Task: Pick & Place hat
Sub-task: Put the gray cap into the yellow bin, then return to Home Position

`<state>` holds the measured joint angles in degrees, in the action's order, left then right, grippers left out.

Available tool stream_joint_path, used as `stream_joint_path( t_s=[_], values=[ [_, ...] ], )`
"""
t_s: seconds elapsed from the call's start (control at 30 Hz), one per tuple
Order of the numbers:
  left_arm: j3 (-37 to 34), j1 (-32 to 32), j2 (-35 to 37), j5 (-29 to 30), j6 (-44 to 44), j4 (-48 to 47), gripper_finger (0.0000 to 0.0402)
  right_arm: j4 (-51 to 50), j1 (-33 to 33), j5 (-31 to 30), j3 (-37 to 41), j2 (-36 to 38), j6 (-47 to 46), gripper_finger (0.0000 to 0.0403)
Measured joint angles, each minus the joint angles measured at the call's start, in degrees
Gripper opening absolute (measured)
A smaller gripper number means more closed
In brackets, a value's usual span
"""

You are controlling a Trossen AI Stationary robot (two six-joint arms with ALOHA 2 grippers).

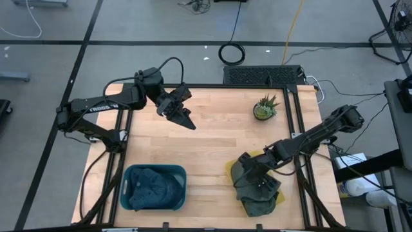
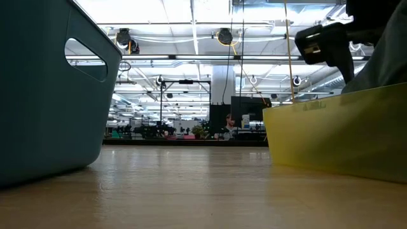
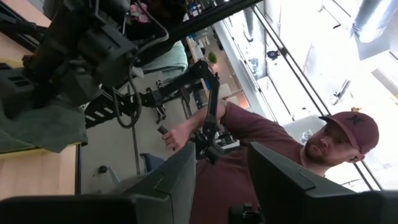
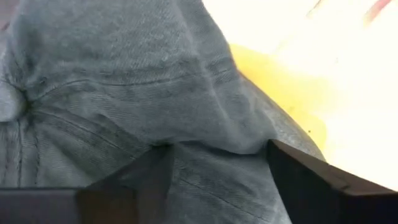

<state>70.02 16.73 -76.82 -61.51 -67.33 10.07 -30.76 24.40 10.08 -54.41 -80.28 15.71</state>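
A grey-green hat [image 1: 259, 188] lies crumpled in a yellow bin [image 1: 283, 201] at the table's near right. The hat [image 4: 124, 81] fills the right wrist view. My right gripper [image 1: 252, 173] slants down over the hat's far-left part, and it [image 4: 217, 162] is open with cloth showing between its fingers. My left gripper [image 1: 187, 119] hangs high over the table's far left part. It [image 3: 222, 168] is open, points level and has nothing between its fingers. A blue bin [image 1: 154, 187] at the near left holds a blue hat [image 1: 153, 190]. My right gripper stands open close over the hat's crown cloth [image 4: 211, 134], its fingers on either side of a ridge in the cloth. Whether the fingertips touch the cloth, I cannot tell.
A small potted plant [image 1: 265, 108] stands at the far right. Bare wood lies between the two bins and across the table's middle. In the low view the blue bin [image 2: 51, 95] and the yellow bin [image 2: 337, 140] flank the table. A person [image 3: 261, 143] stands beyond the table.
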Motion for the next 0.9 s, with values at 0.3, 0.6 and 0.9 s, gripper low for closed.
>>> stream_joint_path(
  t_s=[0.3,0.6,0.9],
  values=[
    [0.0,0.0,0.0,-0.01,0.47,0.0,0.0152,0.33,0.02,0.44,-0.07,5.06,-6.25,0.0314],
    [0.02,0.04,-0.02,0.85,3.79,0.94,0.0152,1.38,0.02,-2.79,-0.15,14.03,-12.86,0.0322],
    [0.02,0.49,-0.04,1.51,2.61,0.9,0.0152,19.35,0.04,-12.07,-0.2,23.6,-22.22,0.032]
  ],
)
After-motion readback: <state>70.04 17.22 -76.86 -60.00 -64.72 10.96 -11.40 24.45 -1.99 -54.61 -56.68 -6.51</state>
